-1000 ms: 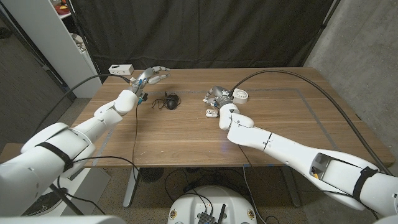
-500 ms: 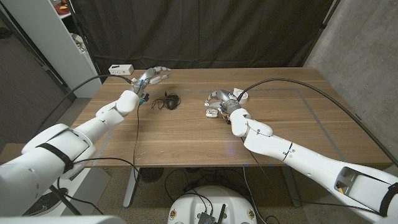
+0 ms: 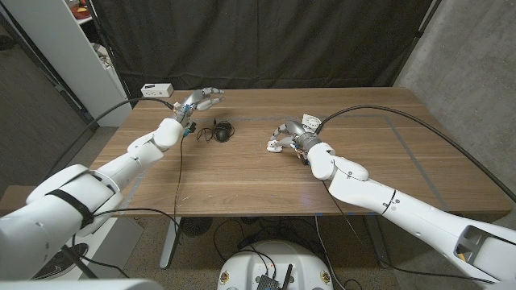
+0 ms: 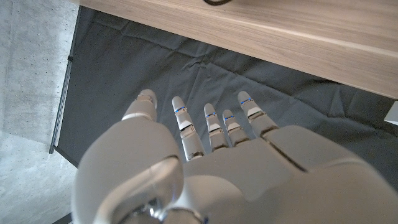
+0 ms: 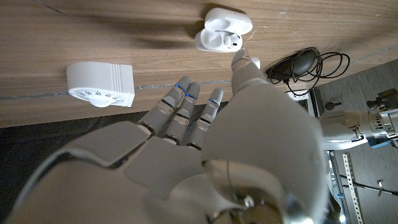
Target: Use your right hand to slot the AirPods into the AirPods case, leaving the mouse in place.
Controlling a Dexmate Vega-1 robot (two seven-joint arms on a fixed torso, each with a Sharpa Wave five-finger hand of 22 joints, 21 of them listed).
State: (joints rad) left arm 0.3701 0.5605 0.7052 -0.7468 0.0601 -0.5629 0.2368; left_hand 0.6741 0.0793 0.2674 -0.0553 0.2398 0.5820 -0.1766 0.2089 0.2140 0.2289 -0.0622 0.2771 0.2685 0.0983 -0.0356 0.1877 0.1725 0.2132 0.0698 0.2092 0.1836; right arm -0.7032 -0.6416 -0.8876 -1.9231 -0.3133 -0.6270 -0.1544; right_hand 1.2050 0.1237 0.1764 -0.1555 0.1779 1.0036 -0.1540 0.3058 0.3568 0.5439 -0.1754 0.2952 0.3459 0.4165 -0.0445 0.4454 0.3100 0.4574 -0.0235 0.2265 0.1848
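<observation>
One bud [image 5: 231, 42] at least, and seemingly home already: tucked into the open case [image 5: 211, 38], lid tipped back. The second is still in the right hand.

Hovering just beside the case now with the right hand [image 5: 205, 124]: fingers [image 5: 186, 93] spread and lightly bent, thumb stretched toward the case, gripping an earbud between thumb and index finger and not touching the case.

Reads as the tail end of the slotting step, or a pause to check it.

Next up, most likely: easing the held bud down to press it fully into its well, then perhaps tipping the lid over. Calls for a short, soft push straight down, since so light a case will probably skid on the table [image 3: 242, 177] under any sideways shove.

Leaving the mouse [image 3: 222, 129] alone should be easy: lies well apart from the case, cable coiled beside it, on the side away from the right arm. No reason to reach that way.

Worth minding the round white dial [image 5: 99, 84] near the case on the opposite side, close by the right hand.

Parked beyond the mouse, far from the case, with the left hand [image 3: 203, 99]: fingers apart, holding nothing.
</observation>
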